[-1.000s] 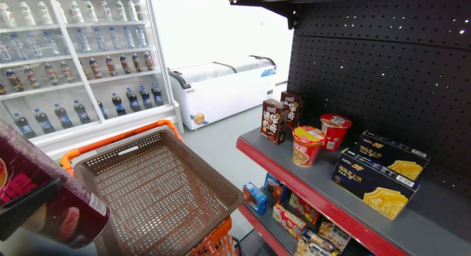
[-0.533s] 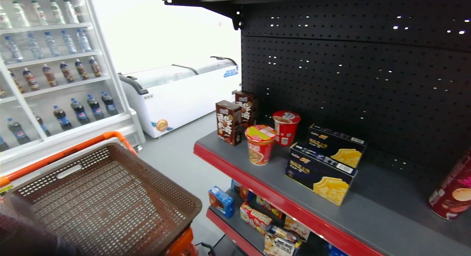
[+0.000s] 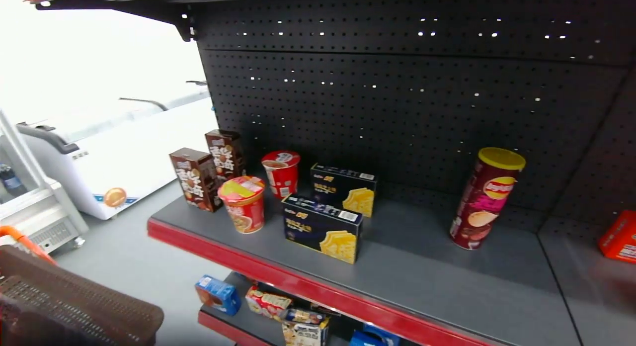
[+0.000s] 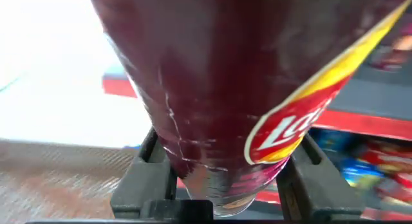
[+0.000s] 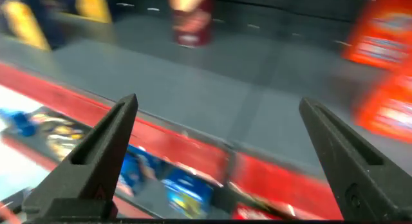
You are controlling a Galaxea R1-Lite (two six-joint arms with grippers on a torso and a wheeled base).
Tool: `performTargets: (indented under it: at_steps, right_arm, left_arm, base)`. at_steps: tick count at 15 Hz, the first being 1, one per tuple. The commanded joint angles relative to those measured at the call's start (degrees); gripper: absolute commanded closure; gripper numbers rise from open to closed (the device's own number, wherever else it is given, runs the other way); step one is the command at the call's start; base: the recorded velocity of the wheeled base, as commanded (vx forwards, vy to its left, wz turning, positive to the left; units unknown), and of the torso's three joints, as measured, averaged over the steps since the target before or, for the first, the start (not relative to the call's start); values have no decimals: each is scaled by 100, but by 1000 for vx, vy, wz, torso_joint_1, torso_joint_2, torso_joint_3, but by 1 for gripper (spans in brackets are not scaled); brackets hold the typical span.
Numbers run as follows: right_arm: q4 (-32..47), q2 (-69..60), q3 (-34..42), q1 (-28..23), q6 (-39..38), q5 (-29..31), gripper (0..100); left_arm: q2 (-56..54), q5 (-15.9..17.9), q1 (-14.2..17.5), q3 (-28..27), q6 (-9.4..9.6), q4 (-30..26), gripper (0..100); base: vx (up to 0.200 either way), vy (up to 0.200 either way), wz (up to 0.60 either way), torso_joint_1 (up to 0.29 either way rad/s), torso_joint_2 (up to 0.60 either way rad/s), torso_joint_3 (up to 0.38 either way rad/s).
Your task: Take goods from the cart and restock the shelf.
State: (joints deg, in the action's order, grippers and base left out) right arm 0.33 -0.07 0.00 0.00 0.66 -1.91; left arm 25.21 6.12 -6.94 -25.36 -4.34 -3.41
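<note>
My left gripper (image 4: 225, 185) is shut on a dark red chips can (image 4: 212, 89) with a yellow and red label, its fingers (image 4: 145, 185) pressing both sides. My right gripper (image 5: 222, 166) is open with nothing between its fingers, hovering off the red front edge of the grey shelf (image 5: 193, 89). A second chips can (image 3: 489, 199) with a yellow lid stands upright on the shelf (image 3: 422, 266) toward its right; this standing can (image 5: 192, 18) appears beyond the right gripper. The brown cart basket (image 3: 74, 306) is at the lower left.
On the shelf's left stand two brown boxes (image 3: 198, 179), two noodle cups (image 3: 244, 204) and two dark blue cracker boxes (image 3: 322, 228). An orange box (image 3: 618, 236) sits in the neighbouring bay. Snacks (image 3: 268, 303) fill the lower shelf. A white freezer (image 3: 99, 152) stands left.
The head camera has swung right, from the cart and drink cooler to the shelf. The held can has slid out of the head view's lower left.
</note>
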Motion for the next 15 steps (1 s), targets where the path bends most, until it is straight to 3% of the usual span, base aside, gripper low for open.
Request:
performTargets:
  at_steps: [1,4,9,14,15]
  right_arm:
    - [-7,7,0,0,4,-2,0]
    - [2,7,0,0,4,-2,0]
    - [-7,7,0,0,13,-2,0]
    - [2,7,-9,0,-39,-2,0]
    - [11,34,-18,53,-4,-151,0]
  left_arm:
    - [10,12,-18,13,-14,-1,100]
    - [-25,-23,-18,171,-76,-1,100]
    - [-148,-58,8,215,-296,-10,100]
    - [-403,-401,26,180,-234,-37,100]
    - [-526,-682,26,163,-225,-168,100]
  base:
    - [0,0,-600,7,-2,-2]
    - [0,0,-600,5,-5,-1]
    - [0,0,0,0,0,0]
    - [0,0,0,0,0,0]
    - [0,0,0,0,0,0]
